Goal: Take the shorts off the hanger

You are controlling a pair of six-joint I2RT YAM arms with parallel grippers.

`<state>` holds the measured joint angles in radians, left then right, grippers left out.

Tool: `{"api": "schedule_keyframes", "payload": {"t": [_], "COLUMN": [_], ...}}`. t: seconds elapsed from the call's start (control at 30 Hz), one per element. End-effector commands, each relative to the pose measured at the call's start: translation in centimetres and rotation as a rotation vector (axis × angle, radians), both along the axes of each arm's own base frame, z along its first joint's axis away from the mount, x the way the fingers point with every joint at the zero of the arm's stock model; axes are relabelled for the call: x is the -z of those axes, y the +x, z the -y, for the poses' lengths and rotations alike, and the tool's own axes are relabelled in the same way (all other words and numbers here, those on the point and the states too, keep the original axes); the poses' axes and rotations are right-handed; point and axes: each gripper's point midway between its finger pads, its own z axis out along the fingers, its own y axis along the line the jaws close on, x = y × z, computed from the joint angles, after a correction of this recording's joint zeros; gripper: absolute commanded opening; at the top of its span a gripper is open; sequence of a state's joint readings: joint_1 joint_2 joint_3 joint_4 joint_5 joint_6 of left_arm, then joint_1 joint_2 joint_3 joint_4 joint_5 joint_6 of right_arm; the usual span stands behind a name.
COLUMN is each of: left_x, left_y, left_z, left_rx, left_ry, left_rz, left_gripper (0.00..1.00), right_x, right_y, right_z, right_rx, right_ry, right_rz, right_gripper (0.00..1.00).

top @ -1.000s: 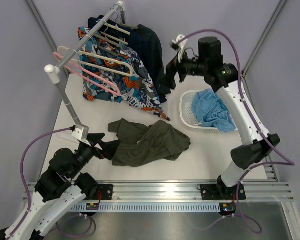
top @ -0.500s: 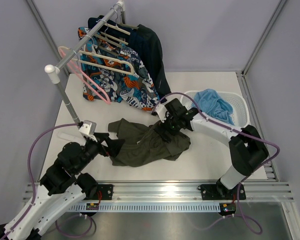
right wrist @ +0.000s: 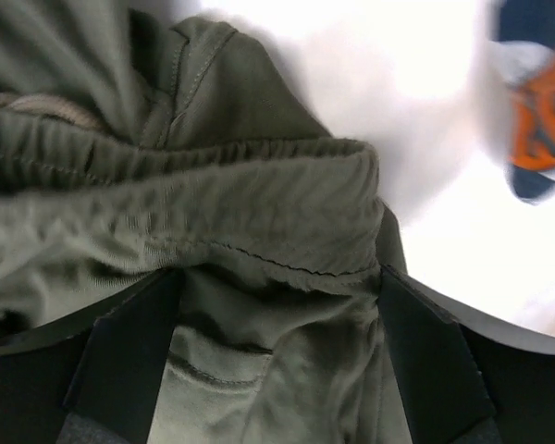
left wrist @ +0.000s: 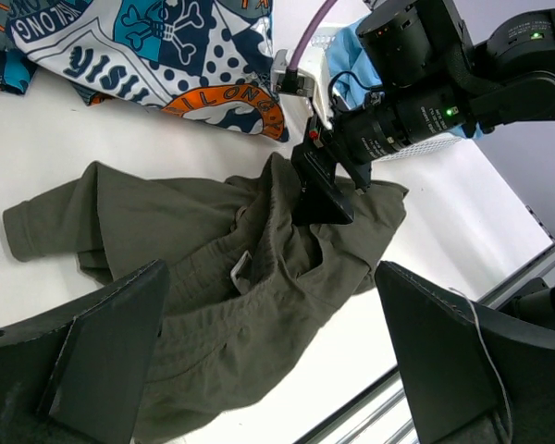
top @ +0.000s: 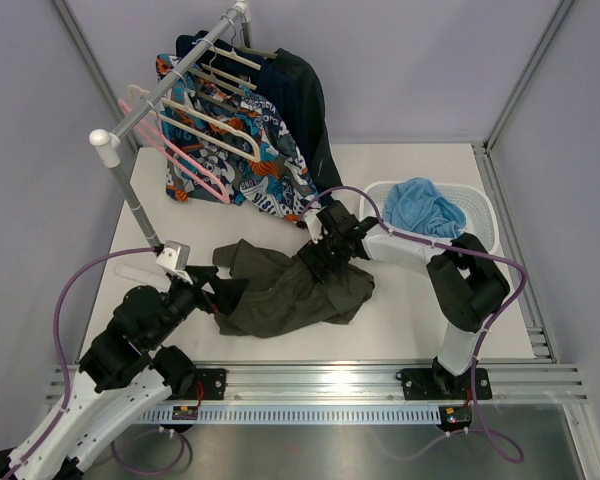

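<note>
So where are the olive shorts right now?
Top view: olive shorts lie crumpled centre-front on the table, left gripper at their left edge, right gripper on top.

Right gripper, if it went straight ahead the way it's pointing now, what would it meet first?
The olive shorts: their gathered waistband lies right ahead between the open fingers of the right gripper, apparently very close, though depth is hard to judge.

Lighting: bright, even, diffuse, from overhead.
Shadows: soft and narrow, hugging the olive shorts (top: 280, 295).
Glare: on the aluminium rail (top: 330, 378) in front of the shorts.
Right wrist view: shorts close and soft-focused. The white table (right wrist: 425, 55) beyond them is blown out, and the patterned cloth (right wrist: 541, 129) is blurred.
Left wrist view: shorts sharp. The left gripper fingers (left wrist: 83, 370) below them are dark and unfocused.
</note>
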<state>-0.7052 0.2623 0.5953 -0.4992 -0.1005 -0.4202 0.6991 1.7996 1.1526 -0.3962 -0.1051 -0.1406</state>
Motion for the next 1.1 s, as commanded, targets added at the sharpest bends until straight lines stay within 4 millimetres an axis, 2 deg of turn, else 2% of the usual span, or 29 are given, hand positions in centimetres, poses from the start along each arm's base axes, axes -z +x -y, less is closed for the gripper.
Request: {"api": "schedule_keyframes", "payload": {"t": [0.0,0.07,0.13,0.17,0.2,0.27,0.3,0.37,0.4,0.43,0.47,0.5,0.57,0.6,0.63,0.67,0.7,0.73,0.77,0.8,0.87,0.9,0.93,0.97,1.0,1.07], "left_x": [-2.2,-2.2,-2.2,-2.1,-2.2,-2.2,-2.3,-2.3,-2.2,-2.3,-2.3,-2.4,-2.6,-2.6,-2.7,-2.8,-2.9,-3.0,-3.0,-3.0,-3.0,-3.0,-3.1,-3.1,-3.1,-3.1], "left_y": [-0.2,-0.2,-0.2,-0.2,-0.3,-0.4,-0.4,-0.5,-0.6,-0.6,-0.6,-0.6,-0.7,-0.7,-0.7,-0.6,-0.6,-0.5,-0.5,-0.4,-0.4,-0.4,-0.3,-0.3,-0.3,-0.2], "left_z": [0.3,0.3,0.3,0.3,0.4,0.3,0.3,0.2,0.2,0.2,0.1,0.1,0.0,-0.1,-0.1,-0.2,-0.2,-0.4,-0.4,-0.4,-0.4,-0.4,-0.5,-0.5,-0.5,-0.5], "left_rx": [0.015,0.018,0.018,0.02,0.021,0.023,0.023,0.024,0.024,0.024,0.025,0.025,0.024,0.023,0.02,0.018,0.015,0.009,0.008,0.005,0.004,0.004,0.002,0.0,0.0,0.001], "left_ry": [-0.059,-0.061,-0.062,-0.061,-0.064,-0.066,-0.069,-0.071,-0.071,-0.074,-0.074,-0.075,-0.074,-0.073,-0.074,-0.071,-0.071,-0.068,-0.067,-0.066,-0.06,-0.059,-0.057,-0.056,-0.056,-0.051], "left_rz": [0.052,0.054,0.052,0.053,0.054,0.056,0.058,0.062,0.062,0.064,0.068,0.072,0.081,0.084,0.088,0.094,0.1,0.107,0.108,0.112,0.115,0.118,0.121,0.123,0.125,0.128], "left_gripper": [0.99,0.99,0.99,0.99,0.99,0.99,0.99,0.99,0.99,0.99,0.99,0.99,0.99,0.99,0.99,0.99,0.99,0.99,0.99,0.99,0.99,0.99,0.99,0.99,0.99,0.99], "right_x": [-1.4,-1.1,-0.8,-0.9,-1.0,-2.1,-3.4,-5.6,-8.1,-9.5,-11.5,-15.0,-19.5,-23.5,-25.8,-27.7,-31.5,-33.8,-35.9,-39.7,-44.3,-47.4,-50.0,-51.4,-53.9,-55.8], "right_y": [-2.2,-3.6,-4.0,-4.2,-4.1,-4.1,-4.0,-3.4,-2.9,-2.5,-2.8,-2.5,-2.5,-2.4,-2.8,-2.3,-2.1,-1.9,-1.2,-1.2,-0.5,-0.1,-0.1,0.2,0.6,0.4], "right_z": [-2.7,-3.2,-3.5,-3.5,-3.5,-3.7,-3.8,-3.7,-3.8,-3.0,-3.1,-3.0,-1.8,-1.4,-0.9,0.0,0.5,0.9,2.2,3.0,4.5,6.3,7.1,8.0,9.8,11.1], "right_rx": [-0.153,-0.206,-0.23,-0.237,-0.248,-0.277,-0.306,-0.338,-0.356,-0.35,-0.407,-0.436,-0.478,-0.505,-0.521,-0.504,-0.513,-0.505,-0.432,-0.433,-0.363,-0.329,-0.3,-0.27,-0.249,-0.205], "right_ry": [0.112,0.135,0.142,0.141,0.144,0.178,0.202,0.271,0.321,0.352,0.426,0.49,0.594,0.636,0.674,0.691,0.715,0.742,0.782,0.812,0.863,0.877,0.926,0.941,0.942,0.982], "right_rz": [-0.103,-0.178,-0.213,-0.225,-0.224,-0.224,-0.196,-0.169,-0.125,-0.121,-0.111,-0.049,0.002,0.095,0.118,0.155,0.241,0.286,0.287,0.37,0.453,0.54,0.573,0.608,0.709,0.724], "right_gripper": [0.88,0.73,0.58,0.41,0.32,0.15,0.04,0.0,0.0,0.0,0.0,0.0,0.0,0.0,0.0,0.0,0.0,0.0,0.0,0.0,0.0,0.0,0.0,0.0,0.0,0.0]}}
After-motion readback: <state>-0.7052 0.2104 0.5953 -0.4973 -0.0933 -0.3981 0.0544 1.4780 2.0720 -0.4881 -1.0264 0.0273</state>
